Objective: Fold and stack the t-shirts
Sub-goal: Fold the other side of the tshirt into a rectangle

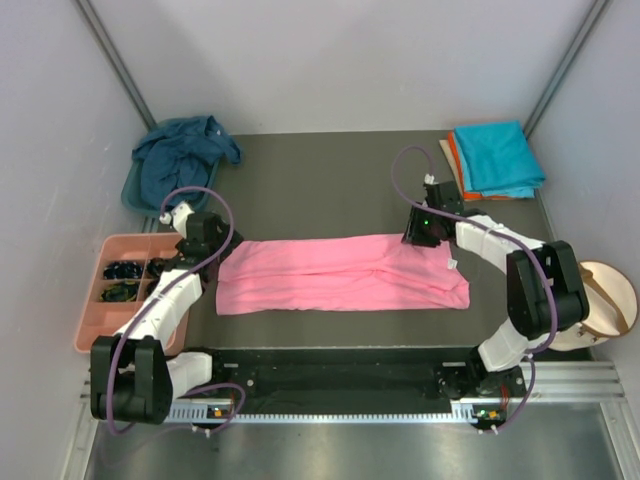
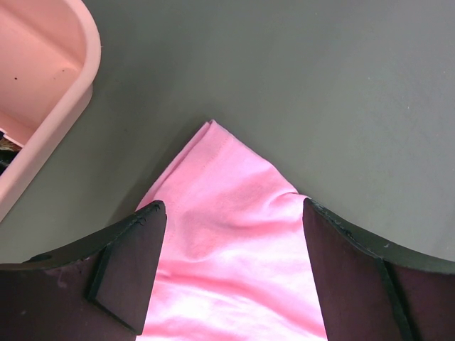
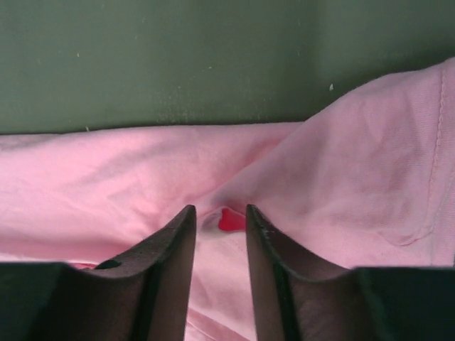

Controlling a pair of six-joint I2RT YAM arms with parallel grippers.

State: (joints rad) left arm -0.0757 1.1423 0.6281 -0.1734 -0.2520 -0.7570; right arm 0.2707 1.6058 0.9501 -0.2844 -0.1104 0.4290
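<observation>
The pink t-shirt (image 1: pixel 340 272) lies as a strip across the table's (image 1: pixel 320 180) middle, mid-fold. The right gripper (image 3: pixel 219 209) stands narrow around a far-edge pucker. The left gripper (image 2: pixel 231 209) gapes wide over its left corner and likely must pinch next.

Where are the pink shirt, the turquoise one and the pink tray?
pink t-shirt (image 1: pixel 340 272), top view, middle of the cloth.
turquoise t-shirt (image 1: pixel 497 157), top view, its folded top face.
tray (image 1: pixel 105 325), top view, bare near compartment.

I see a plain bright pink shirt (image 1: pixel 340 272) on the dark grey-green table (image 1: pixel 320 190), a navy shirt (image 1: pixel 185 155), a turquoise shirt (image 1: pixel 497 157), an orange shirt (image 1: pixel 456 165) and a salmon-pink tray (image 1: pixel 95 300).
</observation>
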